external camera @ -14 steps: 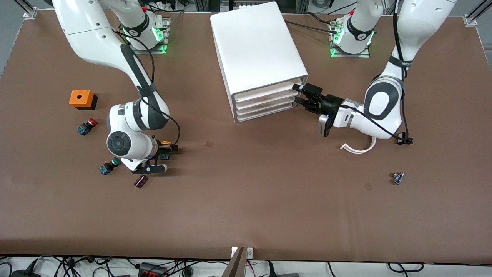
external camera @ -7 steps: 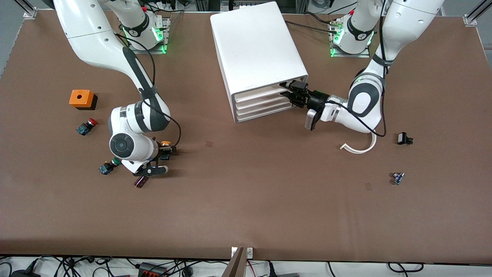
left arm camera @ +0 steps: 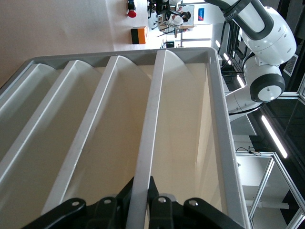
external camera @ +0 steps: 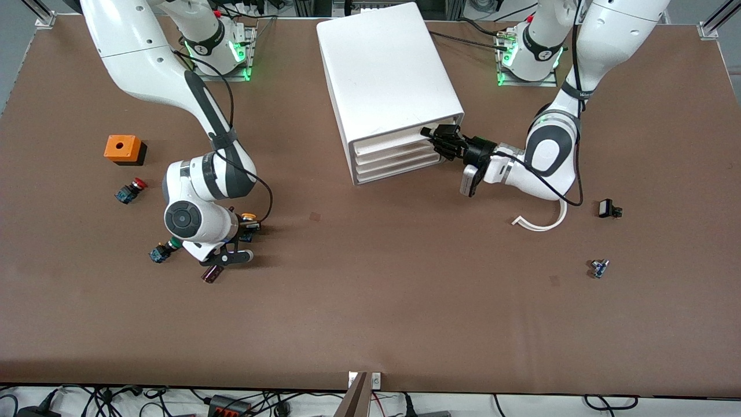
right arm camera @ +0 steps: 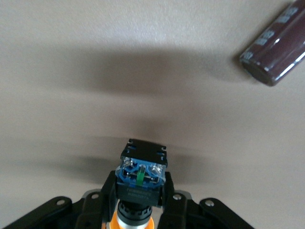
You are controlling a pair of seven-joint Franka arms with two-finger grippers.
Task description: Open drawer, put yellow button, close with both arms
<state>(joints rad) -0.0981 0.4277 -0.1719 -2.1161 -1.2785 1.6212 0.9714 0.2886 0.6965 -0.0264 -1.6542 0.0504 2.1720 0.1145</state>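
Altogether we count three buttons, four drawers. Our right gripper (external camera: 242,227) clamps the yellow button (external camera: 249,218) near the right arm's end of the table, lengthwise between its fingers. Our left gripper (external camera: 433,135) pinches the shut top drawer (external camera: 386,141) front edge.

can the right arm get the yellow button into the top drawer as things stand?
Probably not yet. The right gripper is shut on the yellow button down at the table, but the drawer sits closed in the cabinet; the left gripper is only clamped on its front lip.
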